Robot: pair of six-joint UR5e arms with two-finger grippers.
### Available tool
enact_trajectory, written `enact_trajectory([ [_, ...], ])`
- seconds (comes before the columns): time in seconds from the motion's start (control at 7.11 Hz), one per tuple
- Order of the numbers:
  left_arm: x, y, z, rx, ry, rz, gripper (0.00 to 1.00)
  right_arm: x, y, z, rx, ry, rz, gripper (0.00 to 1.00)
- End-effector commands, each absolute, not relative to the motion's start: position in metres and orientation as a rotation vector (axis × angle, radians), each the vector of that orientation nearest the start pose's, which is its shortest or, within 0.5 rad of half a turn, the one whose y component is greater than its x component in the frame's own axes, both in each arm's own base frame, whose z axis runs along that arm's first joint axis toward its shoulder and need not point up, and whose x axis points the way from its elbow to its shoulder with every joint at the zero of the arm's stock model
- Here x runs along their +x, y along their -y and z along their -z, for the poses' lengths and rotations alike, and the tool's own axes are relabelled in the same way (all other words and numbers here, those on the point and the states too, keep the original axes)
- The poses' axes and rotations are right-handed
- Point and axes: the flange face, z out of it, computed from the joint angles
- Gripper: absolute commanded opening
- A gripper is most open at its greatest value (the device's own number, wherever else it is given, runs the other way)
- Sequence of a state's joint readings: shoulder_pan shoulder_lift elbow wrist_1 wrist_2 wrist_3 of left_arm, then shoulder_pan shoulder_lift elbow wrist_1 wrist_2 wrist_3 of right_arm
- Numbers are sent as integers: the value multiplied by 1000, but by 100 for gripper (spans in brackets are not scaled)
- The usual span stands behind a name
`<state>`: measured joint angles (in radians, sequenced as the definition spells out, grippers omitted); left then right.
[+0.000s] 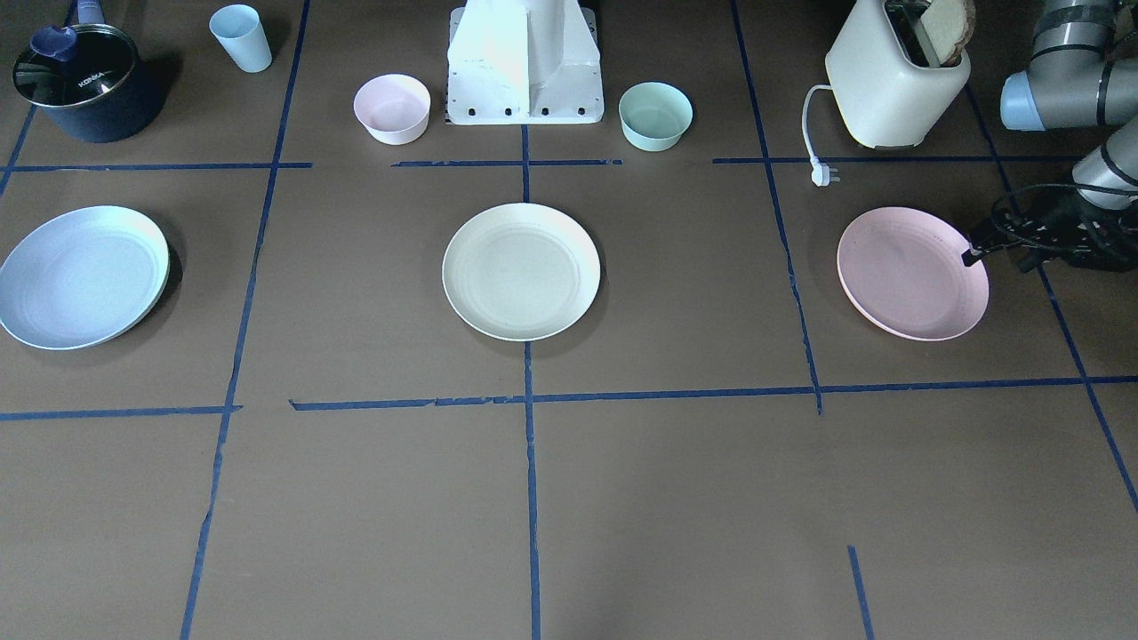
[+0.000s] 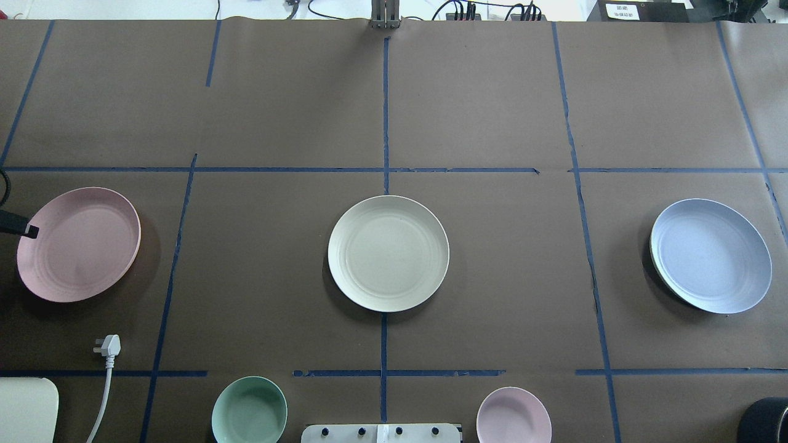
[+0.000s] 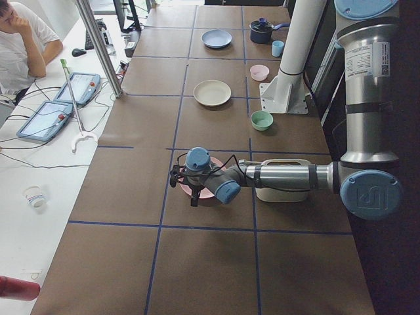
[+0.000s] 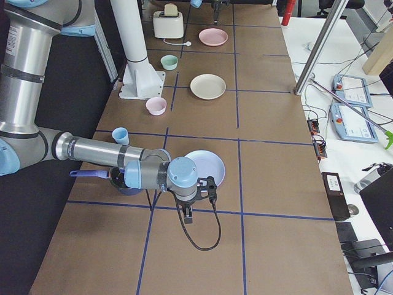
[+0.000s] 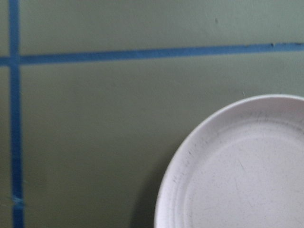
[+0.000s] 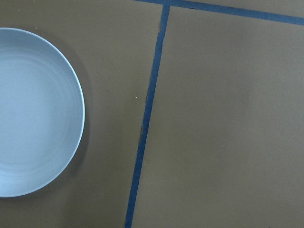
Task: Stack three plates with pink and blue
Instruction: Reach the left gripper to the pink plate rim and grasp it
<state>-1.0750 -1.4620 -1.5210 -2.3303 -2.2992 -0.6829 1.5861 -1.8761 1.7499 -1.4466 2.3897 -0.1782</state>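
Nothing stacked yet: pink plate [image 1: 911, 274] sits at the left jaws' tip, blue plate [image 1: 82, 277] just beside the right jaws, cream plate [image 1: 521, 271] well apart from both; both jaws stand open, two lifts to go

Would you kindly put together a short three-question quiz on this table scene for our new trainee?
1. What colour is the plate lying between the pink plate and the blue plate?
2. True or false: the blue plate is stacked on the pink plate.
3. The fingers over the pink plate's rim belong to which arm: A left, B right?

Key: 1 the cream-white plate; 2 false; 3 A.
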Motion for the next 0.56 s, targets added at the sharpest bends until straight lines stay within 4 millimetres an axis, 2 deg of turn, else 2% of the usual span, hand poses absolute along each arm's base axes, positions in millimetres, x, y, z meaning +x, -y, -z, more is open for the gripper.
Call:
enact_trajectory([
  [0.0,182,450,-670,52,-885,-39,92,66,359,-686,77,815,155,100],
  [0.28,183,453,-675,44,-882,-34,72,66,358,-687,77,816,156,100],
  [0.42,183,451,-675,40,-888,-36,29,66,358,-687,77,816,157,100],
])
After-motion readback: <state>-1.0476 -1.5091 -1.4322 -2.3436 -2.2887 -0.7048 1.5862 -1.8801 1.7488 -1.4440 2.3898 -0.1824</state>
